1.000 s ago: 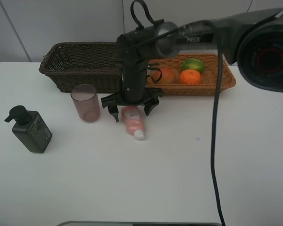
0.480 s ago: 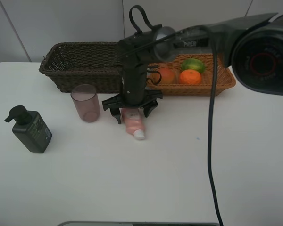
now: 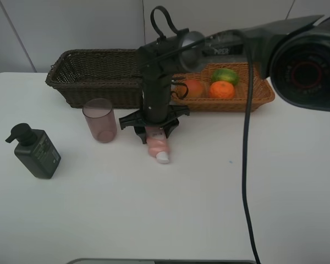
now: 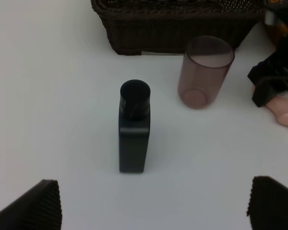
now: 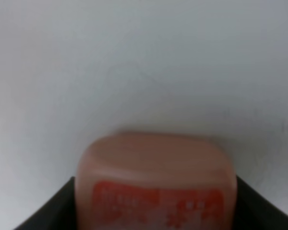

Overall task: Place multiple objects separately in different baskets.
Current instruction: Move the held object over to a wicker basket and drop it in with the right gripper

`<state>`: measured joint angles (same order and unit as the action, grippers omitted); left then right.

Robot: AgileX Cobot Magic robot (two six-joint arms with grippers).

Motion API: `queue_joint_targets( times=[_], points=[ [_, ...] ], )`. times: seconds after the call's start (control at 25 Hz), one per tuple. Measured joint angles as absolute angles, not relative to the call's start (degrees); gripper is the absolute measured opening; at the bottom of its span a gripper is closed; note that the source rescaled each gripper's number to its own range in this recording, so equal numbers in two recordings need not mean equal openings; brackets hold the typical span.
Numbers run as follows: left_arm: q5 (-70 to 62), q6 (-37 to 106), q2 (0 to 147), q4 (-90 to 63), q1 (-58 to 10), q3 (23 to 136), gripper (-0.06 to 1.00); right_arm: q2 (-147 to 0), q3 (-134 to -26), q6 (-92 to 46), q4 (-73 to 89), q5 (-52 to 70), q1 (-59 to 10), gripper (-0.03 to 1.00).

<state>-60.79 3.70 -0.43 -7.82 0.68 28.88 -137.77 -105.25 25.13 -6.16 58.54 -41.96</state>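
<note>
Exterior high shows three fruits (image 3: 222, 89) in the tan basket (image 3: 236, 103), my right gripper (image 3: 154, 131) clamped on the pink tube (image 3: 158, 147), and the cup (image 3: 100, 120) and bottle (image 3: 37, 152) not yet basketed.

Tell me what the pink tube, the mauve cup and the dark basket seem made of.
The pink tube: likely soft plastic, smooth with a slight sheen, given its rounded printed body and white cap. The mauve cup: probably translucent plastic, possibly glass, since its base shows through the wall. The dark brown basket: woven wicker or rattan, matte, with the strand weave showing along its wall.
</note>
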Motion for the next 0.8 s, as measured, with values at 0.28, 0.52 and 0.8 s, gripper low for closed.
queue_joint_targets(
  times=[0.28, 0.52, 0.8],
  points=[
    [-60.8, 3.7, -0.4, -7.8, 0.7, 28.9, 1.00, -137.8, -105.3, 25.1, -6.2, 58.5, -42.0, 0.02],
    [-60.8, 3.7, -0.4, -7.8, 0.7, 28.9, 1.00, -137.0, -105.3, 23.3, -5.8, 60.1, -42.0, 0.01],
    [-60.8, 3.7, -0.4, -7.8, 0.7, 28.9, 1.00, -135.1, -114.5, 18.5, -6.4, 68.9, -42.0, 0.01]
  ],
)
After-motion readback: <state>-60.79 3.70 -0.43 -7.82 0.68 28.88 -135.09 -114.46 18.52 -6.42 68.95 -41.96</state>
